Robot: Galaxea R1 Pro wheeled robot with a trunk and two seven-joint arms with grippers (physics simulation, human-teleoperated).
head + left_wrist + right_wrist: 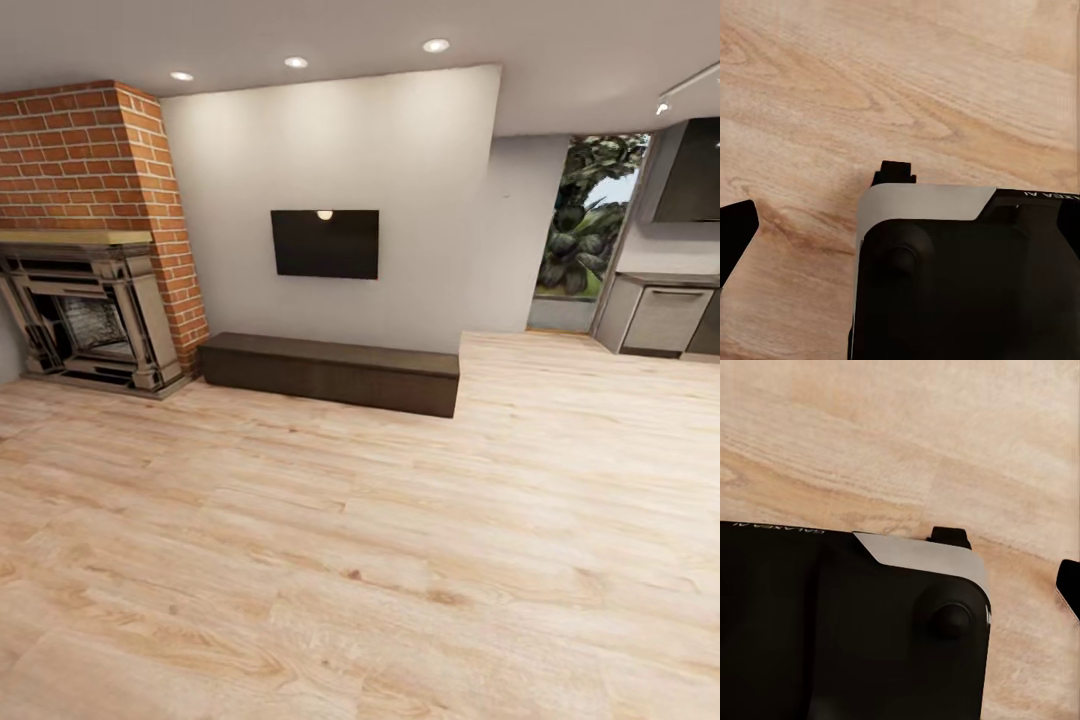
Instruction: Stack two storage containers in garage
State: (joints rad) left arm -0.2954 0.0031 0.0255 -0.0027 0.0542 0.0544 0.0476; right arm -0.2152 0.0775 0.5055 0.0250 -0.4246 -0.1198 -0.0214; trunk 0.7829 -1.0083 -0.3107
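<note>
I am in the living room, looking over its light wood plank floor (360,560). The two storage containers are out of view, and so is the garage. In the left wrist view my left gripper (814,206) hangs over the planks, its black fingertips (896,172) wide apart with nothing between them. My right gripper (1009,562) is likewise open over bare wood, one fingertip (949,538) beside the robot's dark body.
A brick fireplace (90,300) stands at the far left. A dark low bench (330,372) runs along the wall under a wall TV (325,243). A glass door (585,235) and grey cabinets (665,318) lie at the far right.
</note>
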